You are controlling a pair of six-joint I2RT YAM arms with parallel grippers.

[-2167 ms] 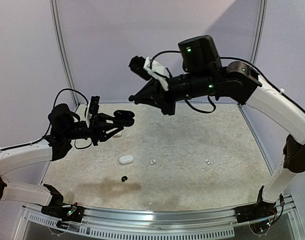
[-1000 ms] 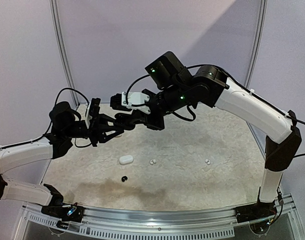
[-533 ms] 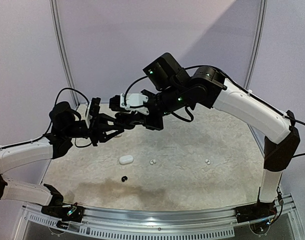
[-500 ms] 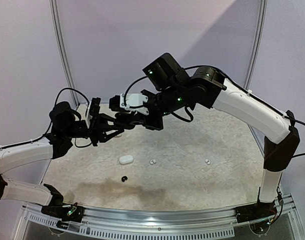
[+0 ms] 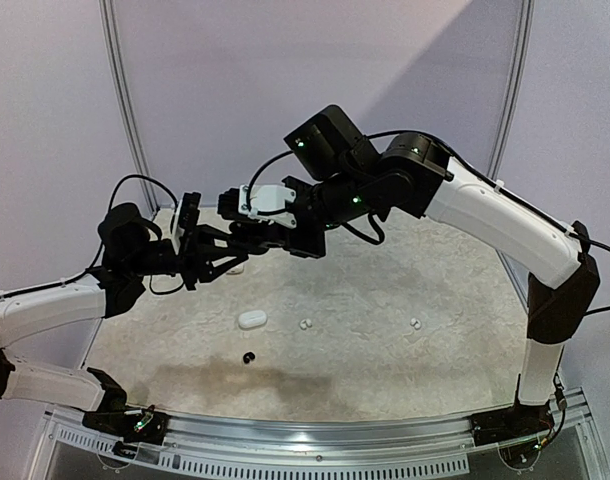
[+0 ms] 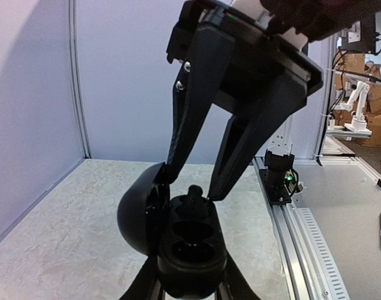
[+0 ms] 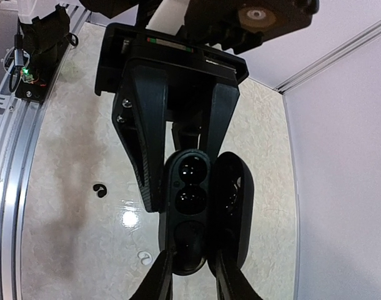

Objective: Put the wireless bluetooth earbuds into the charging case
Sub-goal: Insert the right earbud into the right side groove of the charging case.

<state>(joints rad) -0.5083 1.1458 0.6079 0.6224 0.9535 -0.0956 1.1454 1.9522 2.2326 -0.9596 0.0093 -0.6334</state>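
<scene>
My left gripper is shut on the black charging case and holds it in the air with its lid swung open. My right gripper reaches down over the case's far end. Its fingers stand a little apart around a black earbud, which sits in the far socket. In the right wrist view the case lies between the right fingers. In the top view both grippers meet at the case over the table's left rear. Another black earbud and two white earbuds lie on the table.
A white oval case lies on the marbled table left of the middle. The right wrist view shows the black earbud and a white earbud below the case. A metal rail runs along the near edge.
The right arm swung down from high above to the case held by my left gripper. Its fingers have since parted slightly. The left arm has stayed put.
</scene>
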